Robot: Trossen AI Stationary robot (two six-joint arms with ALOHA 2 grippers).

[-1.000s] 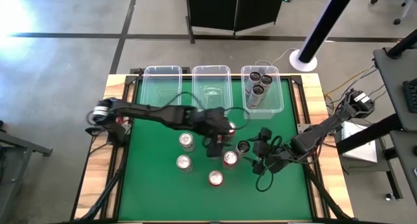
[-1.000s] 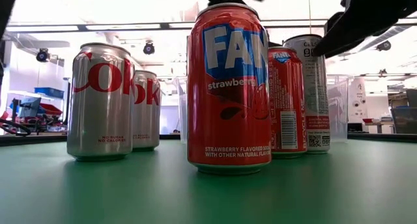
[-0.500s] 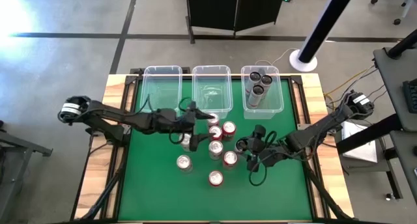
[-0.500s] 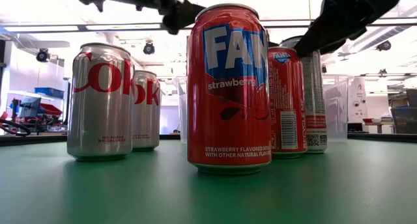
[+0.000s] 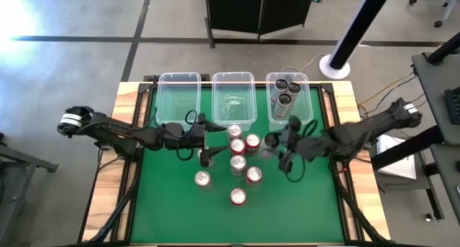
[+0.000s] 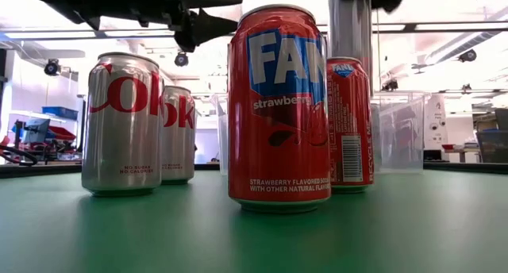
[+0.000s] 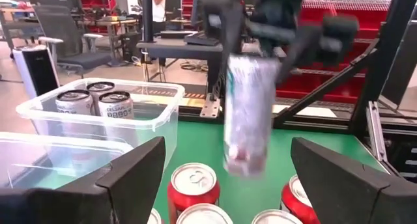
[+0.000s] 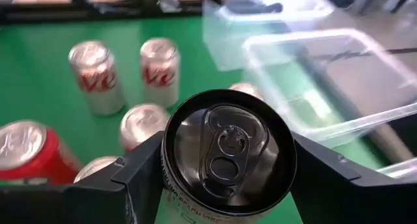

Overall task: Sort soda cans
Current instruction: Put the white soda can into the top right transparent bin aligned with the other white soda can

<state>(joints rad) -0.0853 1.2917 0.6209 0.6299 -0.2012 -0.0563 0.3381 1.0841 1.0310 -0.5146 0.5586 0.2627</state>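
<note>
While the right gripper (image 5: 277, 141) is clamped on a dark-topped soda can (image 8: 228, 152) lifted above the green table (image 5: 172, 204), just near of the right bin (image 5: 309, 107), the remaining cans (image 5: 237, 164) stand mid-table. Left gripper (image 5: 208, 136), fingers apart, hovers beside the cluster's left.

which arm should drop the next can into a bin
Right. The right gripper already holds a silver can lifted off the green table, close to the bin with dark cans. The left gripper is open and empty.
</note>
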